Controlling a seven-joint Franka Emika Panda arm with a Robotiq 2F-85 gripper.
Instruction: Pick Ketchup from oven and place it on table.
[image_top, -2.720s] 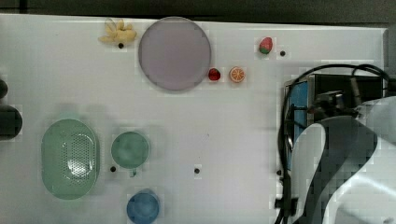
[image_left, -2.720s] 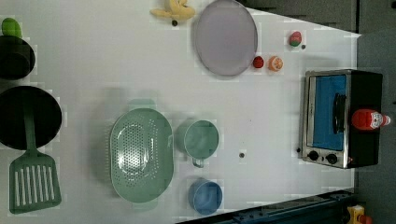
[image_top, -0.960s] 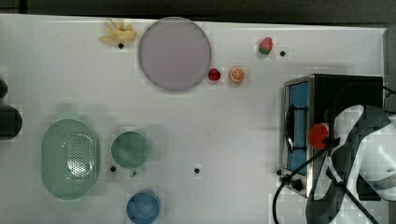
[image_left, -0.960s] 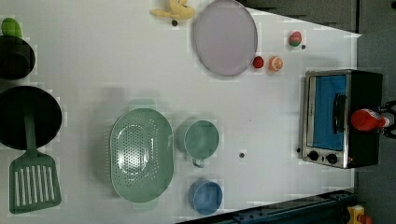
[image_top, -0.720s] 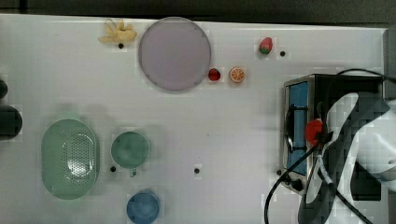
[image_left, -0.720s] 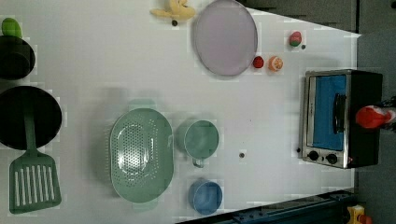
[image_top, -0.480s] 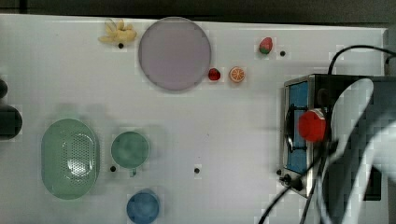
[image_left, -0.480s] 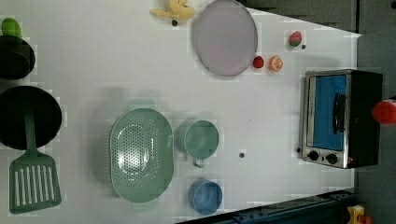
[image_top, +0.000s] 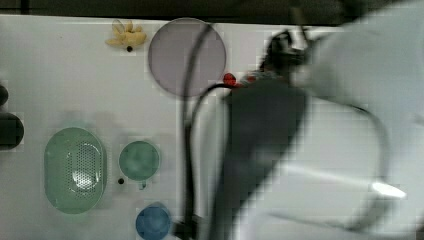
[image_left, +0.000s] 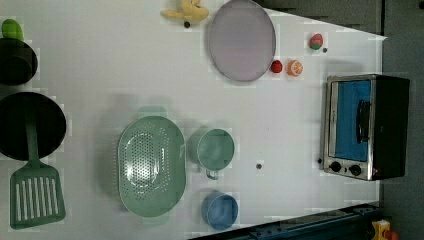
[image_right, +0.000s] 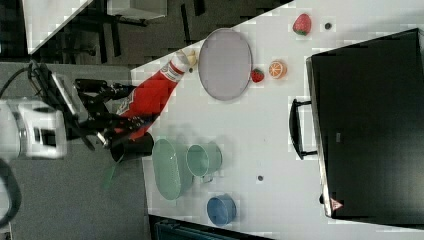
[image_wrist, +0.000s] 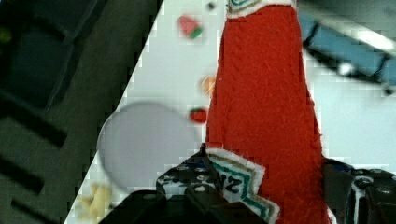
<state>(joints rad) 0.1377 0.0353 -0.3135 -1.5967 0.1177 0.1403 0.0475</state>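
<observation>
My gripper (image_right: 126, 114) is shut on the lower part of the Ketchup (image_right: 150, 97), a red bottle with a white cap. The bottle hangs tilted in the air at the right view's left, well away from the oven (image_right: 370, 125). In the wrist view the Ketchup (image_wrist: 264, 107) stands between my fingers (image_wrist: 201, 182), with the white table (image_wrist: 173, 65) far below. The oven (image_left: 367, 127) sits at the left view's right, door shut and black top bare. My arm (image_top: 310, 150) covers the top view's right half.
On the table (image_left: 280, 130) lie a grey-lilac plate (image_left: 241, 40), a strawberry (image_left: 316, 41), an orange slice (image_left: 295, 67), a green colander (image_left: 151, 165), a green cup (image_left: 215, 149) and a blue bowl (image_left: 220, 210). A black pan (image_left: 30, 125) and green spatula (image_left: 36, 197) are at the left view's left.
The Ketchup was on the oven's top with my gripper around it. It has since left the oven and risen with the arm, which now looms large in the top view.
</observation>
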